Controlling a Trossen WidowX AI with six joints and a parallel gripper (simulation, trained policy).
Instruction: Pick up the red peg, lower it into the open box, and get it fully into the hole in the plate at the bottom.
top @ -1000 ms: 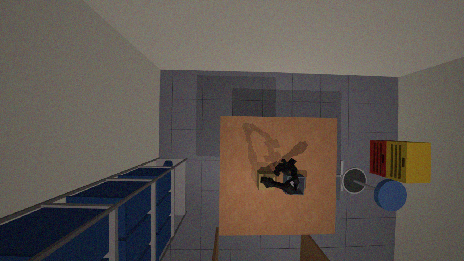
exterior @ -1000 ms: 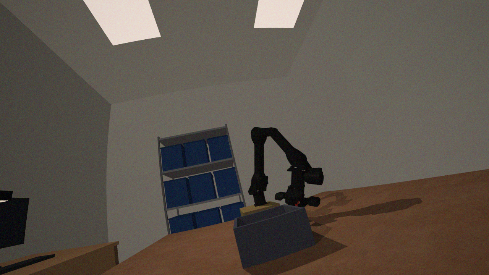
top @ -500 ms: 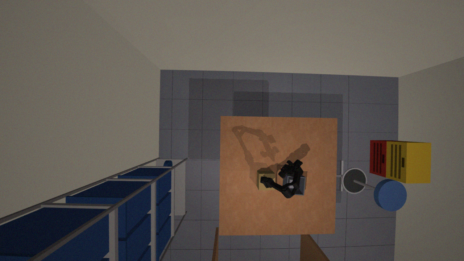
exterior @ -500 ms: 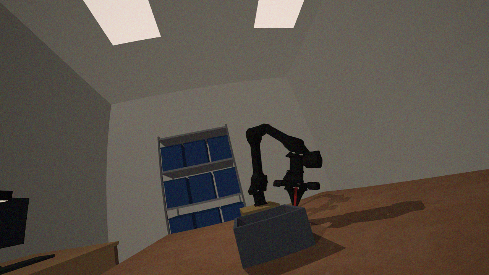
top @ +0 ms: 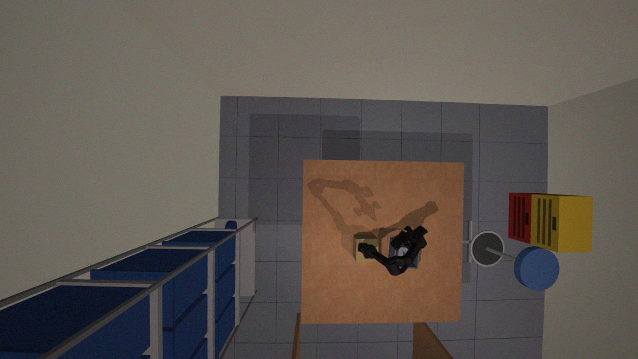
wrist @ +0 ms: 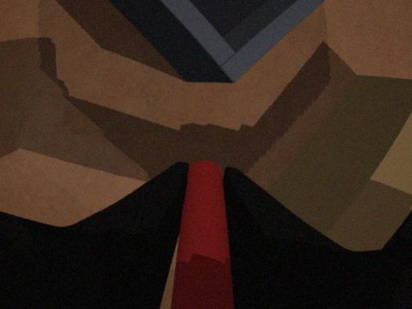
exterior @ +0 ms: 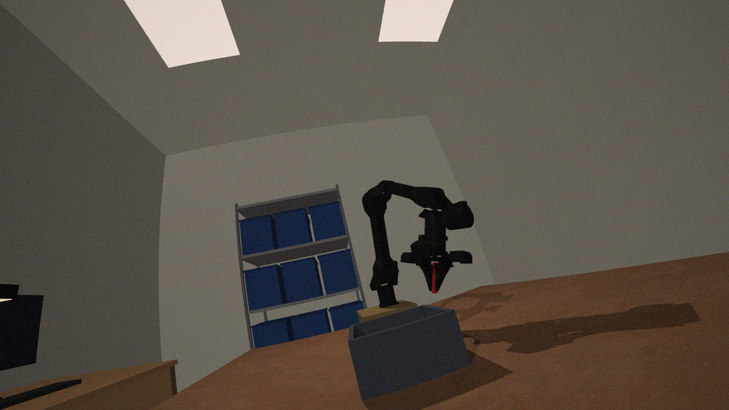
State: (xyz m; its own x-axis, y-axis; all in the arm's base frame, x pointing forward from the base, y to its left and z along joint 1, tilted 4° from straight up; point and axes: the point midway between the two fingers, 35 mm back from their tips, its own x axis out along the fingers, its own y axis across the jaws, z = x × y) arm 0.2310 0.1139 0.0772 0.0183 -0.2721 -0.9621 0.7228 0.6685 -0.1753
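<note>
The red peg [exterior: 433,278] [wrist: 204,215] is held between the two black fingers and points down, with its lower end at about fingertip level. My gripper [exterior: 433,289] [wrist: 205,176] is shut on the peg, in the air above the table and higher than the box rim in the exterior view. The open grey box [exterior: 413,354] [wrist: 206,43] stands on the table; in the wrist view its near corner is at the top, ahead of the peg. In the top view the arm covers part of the box [top: 413,265]. The plate's hole is not clearly visible.
The wooden table [top: 343,294] [exterior: 611,285] carries the arm's yellowish base block [top: 359,254] [exterior: 369,312], which stands beside the box. The block's side also shows at the right of the wrist view [wrist: 339,142]. Shadows of the arm fall across the table.
</note>
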